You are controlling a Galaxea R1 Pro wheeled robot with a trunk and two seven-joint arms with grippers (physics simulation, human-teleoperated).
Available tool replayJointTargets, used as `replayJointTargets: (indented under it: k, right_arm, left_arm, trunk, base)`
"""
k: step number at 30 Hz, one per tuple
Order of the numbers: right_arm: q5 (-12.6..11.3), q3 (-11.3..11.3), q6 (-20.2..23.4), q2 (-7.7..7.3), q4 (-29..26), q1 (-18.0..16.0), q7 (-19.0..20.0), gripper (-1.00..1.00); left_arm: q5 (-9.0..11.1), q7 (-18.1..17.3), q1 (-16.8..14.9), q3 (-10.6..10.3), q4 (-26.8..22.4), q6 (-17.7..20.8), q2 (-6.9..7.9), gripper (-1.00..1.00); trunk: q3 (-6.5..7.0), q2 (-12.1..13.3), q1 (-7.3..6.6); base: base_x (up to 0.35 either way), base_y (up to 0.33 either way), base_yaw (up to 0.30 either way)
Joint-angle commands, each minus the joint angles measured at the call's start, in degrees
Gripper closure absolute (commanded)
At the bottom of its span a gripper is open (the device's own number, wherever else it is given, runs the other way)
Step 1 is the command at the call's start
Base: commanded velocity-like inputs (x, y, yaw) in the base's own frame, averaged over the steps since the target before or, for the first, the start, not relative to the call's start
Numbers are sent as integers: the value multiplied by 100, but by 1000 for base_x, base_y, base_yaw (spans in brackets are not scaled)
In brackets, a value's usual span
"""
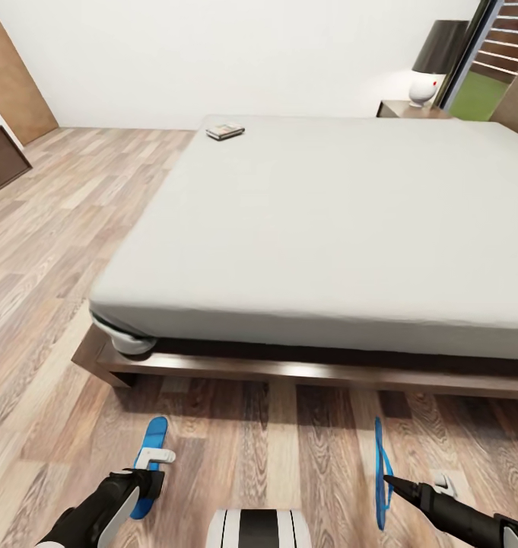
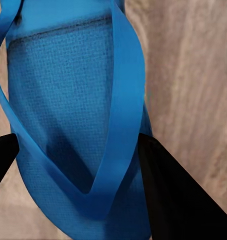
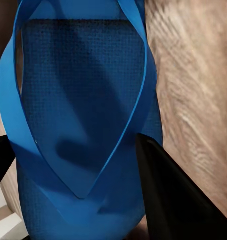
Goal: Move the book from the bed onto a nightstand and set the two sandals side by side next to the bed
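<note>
Head view: grey bed on wood-plank floor.

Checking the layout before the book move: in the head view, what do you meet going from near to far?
Left sandal and right sandal in the grippers → bed frame → mattress → book → lamp.

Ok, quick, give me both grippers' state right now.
Left gripper: shut on the left sandal, fingers on both sides.
Right gripper: shut on the right sandal, held on edge.
</note>
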Motion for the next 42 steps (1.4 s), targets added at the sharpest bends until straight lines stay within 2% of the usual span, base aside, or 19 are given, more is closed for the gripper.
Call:
replayJointTargets:
  k: [1,9,26,32,38,42]
  right_arm:
    - [-18,-14,52,0,-2,0,1,100]
    - [-18,-14,52,0,-2,-3,3,100]
    - [-18,-14,52,0,-2,-1,2,100]
    - [-18,-14,52,0,-3,-2,1,100]
    - [-18,-14,52,0,-2,-1,6,100]
    - [-18,-14,52,0,-2,-4,7,100]
  left_arm:
    - [42,42,-2,-47,-8,25,5,100]
    - [42,49,-3,-56,-10,24,-5,100]
    - [42,50,-4,-56,-10,2,-6,100]
    - [42,57,-4,-63,0,-672,2,100]
    - [42,59,0,-72,13,-780,2,100]
    - [42,59,-3,-66,23,-783,3,100]
  trunk:
    - [-4,-1,1]
    - [-4,-1,1]
    - [-358,-23,43]
    - [-358,-23,43]
    - [-358,-23,43]
    - [-447,-28,53]
  base:
    - [250,217,0]
    - [63,54,0]
    - [0,0,0]
    - [0,0,0]
    - [0,0,0]
    - [0,0,0]
